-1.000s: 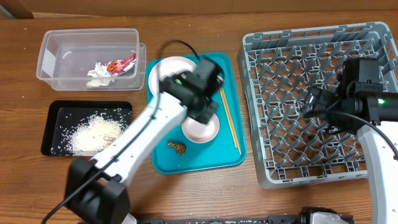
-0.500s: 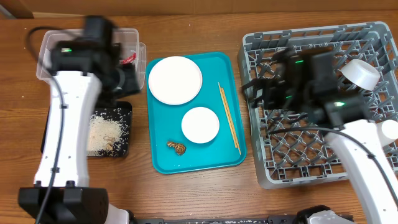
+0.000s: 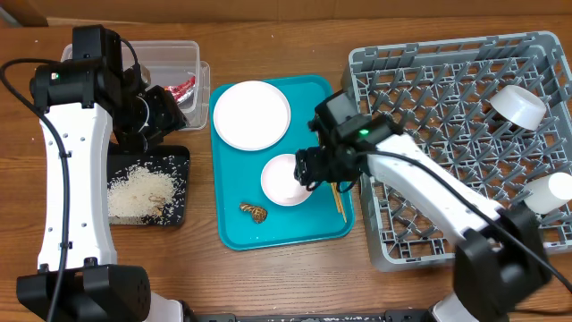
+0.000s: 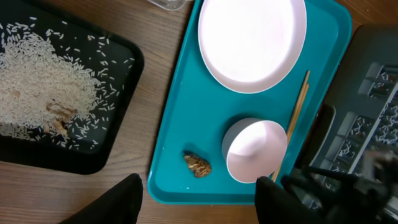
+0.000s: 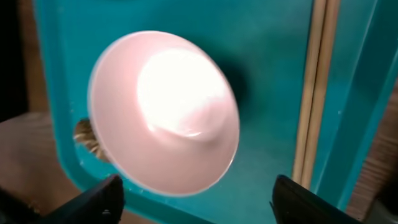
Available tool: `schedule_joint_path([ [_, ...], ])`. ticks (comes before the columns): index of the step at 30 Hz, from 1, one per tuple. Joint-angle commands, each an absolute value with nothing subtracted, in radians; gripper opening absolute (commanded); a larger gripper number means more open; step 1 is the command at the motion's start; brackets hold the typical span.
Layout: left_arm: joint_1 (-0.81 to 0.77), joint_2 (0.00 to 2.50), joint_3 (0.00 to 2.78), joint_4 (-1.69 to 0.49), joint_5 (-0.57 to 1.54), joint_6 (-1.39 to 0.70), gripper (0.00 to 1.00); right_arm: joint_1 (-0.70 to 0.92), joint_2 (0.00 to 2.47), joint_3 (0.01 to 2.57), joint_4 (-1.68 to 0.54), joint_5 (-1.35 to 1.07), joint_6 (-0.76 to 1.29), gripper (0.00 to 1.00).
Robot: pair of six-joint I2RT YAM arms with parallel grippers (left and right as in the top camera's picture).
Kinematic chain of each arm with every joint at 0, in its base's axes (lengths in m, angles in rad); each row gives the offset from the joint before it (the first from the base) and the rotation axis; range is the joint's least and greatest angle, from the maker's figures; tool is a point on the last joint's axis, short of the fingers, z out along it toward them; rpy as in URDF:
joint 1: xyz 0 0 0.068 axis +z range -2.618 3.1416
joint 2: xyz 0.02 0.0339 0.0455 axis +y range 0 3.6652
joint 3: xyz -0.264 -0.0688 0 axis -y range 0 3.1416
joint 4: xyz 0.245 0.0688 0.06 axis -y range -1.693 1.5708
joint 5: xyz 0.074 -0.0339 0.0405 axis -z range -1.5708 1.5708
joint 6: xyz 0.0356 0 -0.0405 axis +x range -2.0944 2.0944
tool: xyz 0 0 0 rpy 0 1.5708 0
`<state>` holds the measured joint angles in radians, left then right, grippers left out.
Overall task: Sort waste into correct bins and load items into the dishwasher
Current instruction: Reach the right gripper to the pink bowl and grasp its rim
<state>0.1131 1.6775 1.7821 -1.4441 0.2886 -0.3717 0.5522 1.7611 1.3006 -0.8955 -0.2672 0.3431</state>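
**Both end effectors released, the right one over the pink bowl**

We are seeing the right end effector [image 5: 198,184] hanging released, its fingers above the round pale pink bowl [image 5: 165,112] without clearly touching it. The bowl is sitting on the large teal serving tray [image 3: 232,201], between the round white plate [image 3: 252,114] and the small brown food scrap [image 3: 254,212]. The thin wooden chopsticks [image 5: 314,93] are lying just beside the bowl.

The left end effector [image 4: 199,182] is hovering wide open and empty near the clear rectangular plastic tub [image 3: 174,46], which is holding the crumpled red-and-white wrapper [image 3: 183,88]. Loose white rice grains [image 3: 138,192] are lying in the shallow black rectangular tray [image 3: 185,201].

A small white cup [image 3: 517,105] is resting in the large square grey plastic dish rack [image 3: 429,49] on the wooden bench [image 3: 286,277].
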Motion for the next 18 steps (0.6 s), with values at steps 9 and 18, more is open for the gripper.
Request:
schedule_joint_path([
  [9,0.108,1.655,1.808,-1.445,0.303,-0.382,0.63,0.582,1.876,1.306,-0.833,-0.262,0.421,0.19],
  [18,0.108,1.655,1.808,-1.452,0.303,-0.381,0.63,0.582,1.876,1.261,-0.822,-0.209,0.489,0.25],
])
